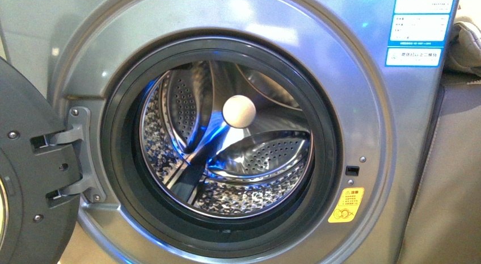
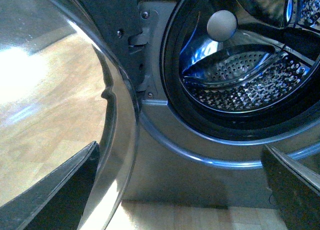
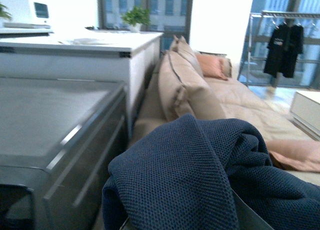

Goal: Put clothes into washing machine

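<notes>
Jaws of left gripper (image 2: 180, 149) spread wide — touching nothing.

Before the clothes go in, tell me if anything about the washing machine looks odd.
One thing: a pale ball shows mid-opening in the otherwise empty drum of the washing machine; what holds it there cannot be told. The door stands open; nothing looks damaged.

Silver-grey washing machine (image 1: 363, 105), door (image 1: 22, 162) open, steel drum (image 1: 249, 156) exposed, navy knit clothes (image 3: 190, 175) bunched in folds
</notes>
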Available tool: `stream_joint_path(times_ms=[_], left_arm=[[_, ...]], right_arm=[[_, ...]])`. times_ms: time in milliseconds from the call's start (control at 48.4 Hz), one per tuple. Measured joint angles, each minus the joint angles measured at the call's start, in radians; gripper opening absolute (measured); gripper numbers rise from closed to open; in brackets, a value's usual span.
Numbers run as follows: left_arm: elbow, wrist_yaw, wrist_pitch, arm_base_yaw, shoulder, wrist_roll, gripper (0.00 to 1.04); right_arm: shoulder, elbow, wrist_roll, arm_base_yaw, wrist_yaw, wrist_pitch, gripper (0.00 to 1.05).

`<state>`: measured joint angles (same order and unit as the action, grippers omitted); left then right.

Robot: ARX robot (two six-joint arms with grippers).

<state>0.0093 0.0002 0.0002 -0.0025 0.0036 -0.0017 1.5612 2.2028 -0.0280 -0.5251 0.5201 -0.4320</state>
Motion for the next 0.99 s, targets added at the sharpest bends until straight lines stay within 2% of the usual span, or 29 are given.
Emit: stream_joint_path(times_ms=[103,207,393,476,558,641,951,993], left_arm=[[0.0,0.0,0.0,0.0,0.0,0.0,0.98],[0.0,0.0,0.0,0.0,0.0,0.0,0.98],[0.0,0.0,0.0,0.0,0.0,0.0,0.98],[0.0,0.0,0.0,0.0,0.0,0.0,0.98],[0.0,0.0,0.0,0.0,0.0,0.0,0.98],[0.0,0.0,0.0,0.0,0.0,0.0,0.98],[0.0,0.0,0.0,0.0,0.0,0.0,0.98],[0.0,0.0,0.0,0.0,0.0,0.0,0.98]], right_arm=[[-0.001,0.058,0.003,0.143,-0.062,-0.027,0.1],[-0.013,0.068,0.034,0.336,-0.146,-0.045,0.1],[-0.028,-0.003,0.086,0.627,-0.259,-0.024,0.1],[-0.034,-0.049,0.093,0.71,-0.285,0.005,0.09],[-0.038,-0.096,0.091,0.766,-0.29,0.032,0.09],[-0.042,-0.141,0.081,0.785,-0.267,0.055,0.09],[-0.082,-0.308,0.017,0.779,-0.146,0.14,0.09],[-0.082,-0.333,0.017,0.794,-0.158,0.176,0.09]])
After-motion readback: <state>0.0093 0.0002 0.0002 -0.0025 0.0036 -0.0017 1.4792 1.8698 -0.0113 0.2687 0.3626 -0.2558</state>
